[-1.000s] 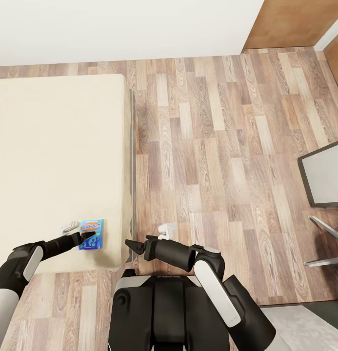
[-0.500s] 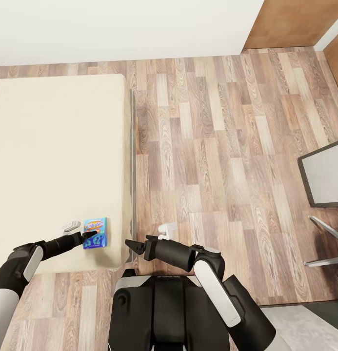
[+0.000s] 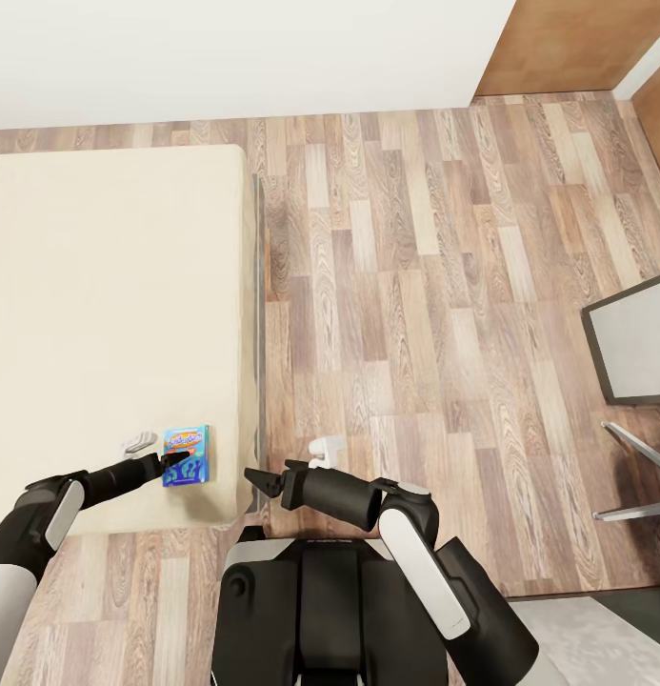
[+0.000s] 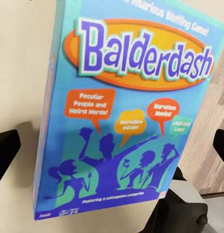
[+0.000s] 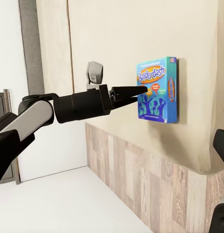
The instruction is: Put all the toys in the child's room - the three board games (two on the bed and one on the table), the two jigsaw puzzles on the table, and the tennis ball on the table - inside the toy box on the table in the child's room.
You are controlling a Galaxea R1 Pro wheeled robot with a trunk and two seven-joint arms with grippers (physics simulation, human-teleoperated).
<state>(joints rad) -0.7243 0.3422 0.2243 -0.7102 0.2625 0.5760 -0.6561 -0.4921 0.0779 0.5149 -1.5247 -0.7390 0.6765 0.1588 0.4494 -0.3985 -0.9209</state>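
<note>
Left claw (image 3: 177,462) reaches over the blue board game (image 3: 188,455) with its fingers wide apart, holding nothing. That game lies flat near the corner of the bed (image 3: 101,286).

Blue board game box (image 4: 119,116) lid: title "Balderdash" in purple letters on orange oval. Line along lid edge, partly cut off: "...hilarious Bluffing Game!" Speech bubbles on lid: "Peculiar People and Weird Words!", "Incredible Initials!", "Marvelous Movies!"; a green bubble too blurred to read. Fine print at lid's other end illegible. Right wrist view: same box (image 5: 158,91), "Balderdash" legible.
</note>
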